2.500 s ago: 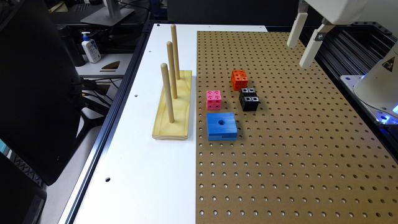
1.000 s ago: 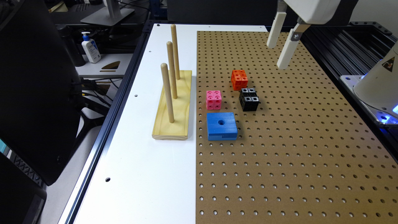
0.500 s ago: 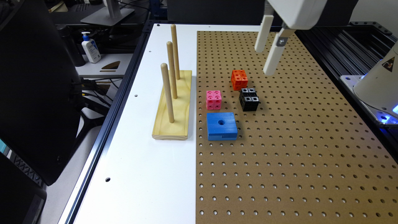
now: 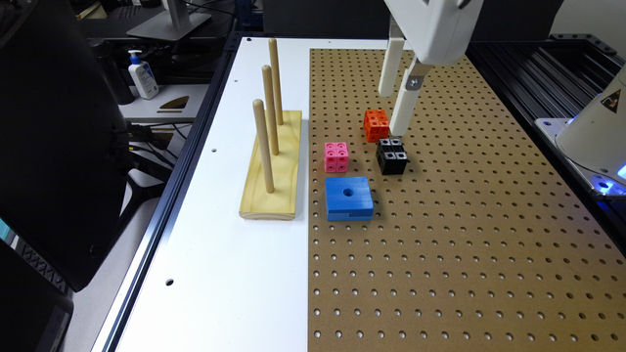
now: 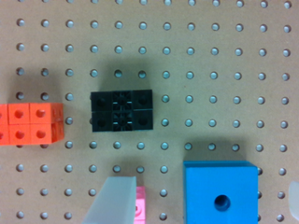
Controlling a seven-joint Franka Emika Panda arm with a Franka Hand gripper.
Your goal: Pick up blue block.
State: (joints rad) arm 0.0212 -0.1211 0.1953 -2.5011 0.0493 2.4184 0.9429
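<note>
The blue block (image 4: 349, 198) lies flat on the perforated tabletop (image 4: 489, 244), near the board's left edge in the exterior view, untouched. The pink cube (image 4: 336, 157) sits just beyond it, close to its far edge, the black cube (image 4: 392, 155) a little farther and to the right, and the orange cube (image 4: 376, 125) farther still. The gripper (image 4: 397, 115) hangs above the tabletop just to the right of the block. In the wrist view one pale finger (image 5: 113, 200) covers part of the pink cube (image 5: 139, 206) while the other (image 5: 294, 203) shows at the opposite edge, with the blue block (image 5: 221, 192) between them, so the jaws are released and spread wide. The main risk I see is the crowding: if the arm drops before it is centred over the slab, a finger could land on the pink cube or knock it against the block. A descent with the fingers astride the wrong pair of faces might also catch the side notch and give a weak hold. The wooden peg stand (image 4: 270, 166) lies just left of the block, so a finger coming down on that side has limited room. Closing too high on the low slab could let it slip as it is lifted.
</note>
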